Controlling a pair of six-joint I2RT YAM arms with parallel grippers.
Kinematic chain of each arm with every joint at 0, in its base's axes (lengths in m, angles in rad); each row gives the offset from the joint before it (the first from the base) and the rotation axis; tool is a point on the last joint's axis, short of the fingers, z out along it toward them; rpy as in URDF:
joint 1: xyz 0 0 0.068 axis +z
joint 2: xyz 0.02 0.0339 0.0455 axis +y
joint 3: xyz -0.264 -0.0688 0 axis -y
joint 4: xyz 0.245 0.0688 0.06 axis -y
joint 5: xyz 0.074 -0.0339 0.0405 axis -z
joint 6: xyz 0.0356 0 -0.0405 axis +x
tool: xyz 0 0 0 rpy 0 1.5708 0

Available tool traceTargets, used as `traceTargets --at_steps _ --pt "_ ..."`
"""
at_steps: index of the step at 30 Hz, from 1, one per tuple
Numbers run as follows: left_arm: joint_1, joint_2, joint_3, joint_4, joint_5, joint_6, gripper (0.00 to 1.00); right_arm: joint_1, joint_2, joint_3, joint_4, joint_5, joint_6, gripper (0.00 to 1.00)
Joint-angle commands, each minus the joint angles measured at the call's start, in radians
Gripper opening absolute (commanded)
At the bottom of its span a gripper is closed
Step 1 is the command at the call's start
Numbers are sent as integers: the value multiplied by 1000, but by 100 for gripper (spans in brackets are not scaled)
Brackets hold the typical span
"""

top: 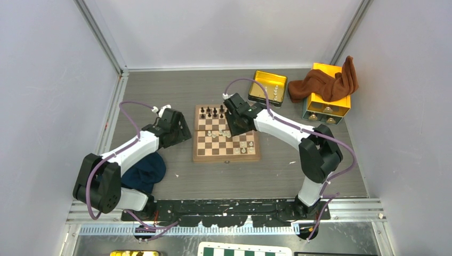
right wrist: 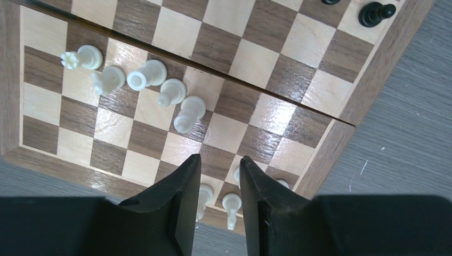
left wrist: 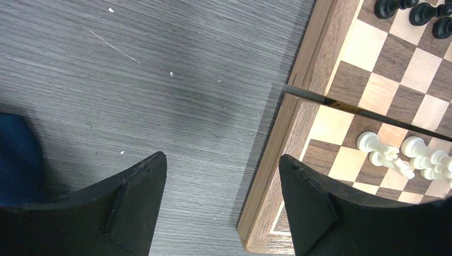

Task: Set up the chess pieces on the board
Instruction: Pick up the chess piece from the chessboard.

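1 brown cloth atop yellow box

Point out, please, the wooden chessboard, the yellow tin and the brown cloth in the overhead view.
wooden chessboard [top: 210,158]: overhead view, on its near border.
yellow tin [top: 272,79]: overhead view, on its bare floor.
brown cloth [top: 325,85]: overhead view, on its bunched middle.

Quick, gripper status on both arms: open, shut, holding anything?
Left gripper: wide open, empty, over the table beside the board.
Right gripper: slightly open, gripping nothing; a white piece shows through the gap.
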Motion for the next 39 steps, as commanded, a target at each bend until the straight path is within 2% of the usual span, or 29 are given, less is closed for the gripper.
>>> traceTargets --at_steps 1,13,27,33,39 --pt "8 5 38 33 -5 0 78 -3 11 70 11 -27 -32 39" --pt "7 15 43 34 -11 -2 78 -4 77 127 18 -68 -52 43" --pt "7 30 49 38 -11 1 78 -3 123 160 20 -85 -58 43" --pt "8 39 52 41 -9 4 78 -3 137 166 23 -89 -60 38" --pt "8 41 52 39 -9 10 78 -4 145 171 24 -95 -58 24"
